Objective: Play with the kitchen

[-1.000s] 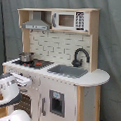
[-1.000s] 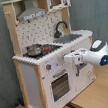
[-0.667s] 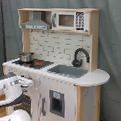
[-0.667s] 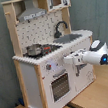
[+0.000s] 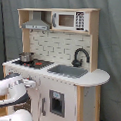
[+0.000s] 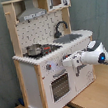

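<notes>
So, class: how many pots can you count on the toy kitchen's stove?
1. A steel pot sits on the stove's back burner, below the hood; both exterior views show it. The arm hides part of the kitchen front, not the stovetop.

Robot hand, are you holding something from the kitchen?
It cannot be told. The hand is right at the kitchen's front panel, below the stove, but any grip there is not visible.

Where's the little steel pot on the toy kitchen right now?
The pot sits on the stovetop under the hood, at the first exterior view's left of the sink and faucet.
</notes>
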`<control>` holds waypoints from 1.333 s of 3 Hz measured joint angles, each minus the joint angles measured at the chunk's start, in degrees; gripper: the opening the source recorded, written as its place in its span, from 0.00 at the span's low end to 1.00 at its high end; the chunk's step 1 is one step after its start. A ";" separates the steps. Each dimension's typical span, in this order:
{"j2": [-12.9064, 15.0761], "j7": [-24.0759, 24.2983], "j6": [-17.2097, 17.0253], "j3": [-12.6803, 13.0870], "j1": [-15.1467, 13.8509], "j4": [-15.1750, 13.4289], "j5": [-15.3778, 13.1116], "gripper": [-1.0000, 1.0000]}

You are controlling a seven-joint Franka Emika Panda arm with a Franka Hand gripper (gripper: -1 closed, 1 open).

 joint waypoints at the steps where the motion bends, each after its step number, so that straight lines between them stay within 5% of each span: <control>1: 0.00 -0.34 0.06 -0.01 -0.90 0.73 0.02 1.00; 2: 0.00 -0.34 0.05 -0.01 -0.90 0.73 0.04 0.00; 4: 0.02 12.78 0.04 -0.17 -0.98 0.16 0.52 0.00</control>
